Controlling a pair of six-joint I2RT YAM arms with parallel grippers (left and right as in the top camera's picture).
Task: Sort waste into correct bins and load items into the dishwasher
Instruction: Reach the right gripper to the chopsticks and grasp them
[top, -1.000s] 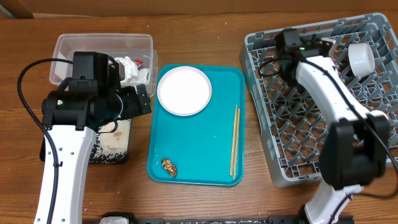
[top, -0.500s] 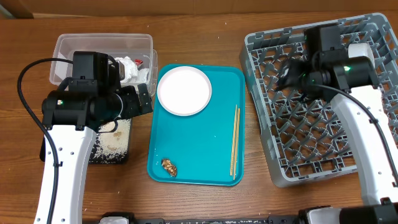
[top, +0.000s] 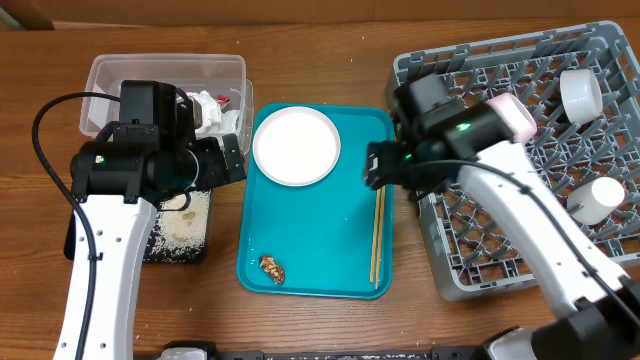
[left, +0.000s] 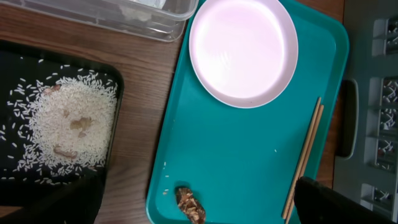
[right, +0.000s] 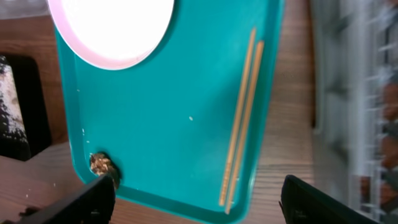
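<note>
Two thin wooden chopsticks (top: 378, 228) lie side by side on the teal tray (top: 320, 240), close along its right edge. They are pale tan, straight and plain. Their long axis runs near to far with a slight lean, so the far ends sit a little further right than the near ends. The two sticks touch or nearly touch along their length.

The right gripper (top: 378, 165) hangs over their far ends, just left of the grey dish rack (top: 440, 272). In the right wrist view its fingers (right: 93, 199) stand wide apart at the bottom corners, with nothing pinched between them.

The round plate (top: 296, 146), white with a pinkish cast, lies flat in the tray's far left corner, well apart from the chopsticks. The brown food lump (top: 271, 267) sits near the tray's near left corner.

The left gripper (top: 230, 160) is also spread wide and empty, over the table (top: 320, 40) beside the tray's left edge. Left of it the black tray (left: 18, 68) holds a heap of rice crumbs (left: 68, 124). Beyond that, the clear tub (top: 170, 60) holds the crumpled white tissue (top: 210, 110).

A small white cup (top: 580, 93) rests in the rack's far right part
</note>
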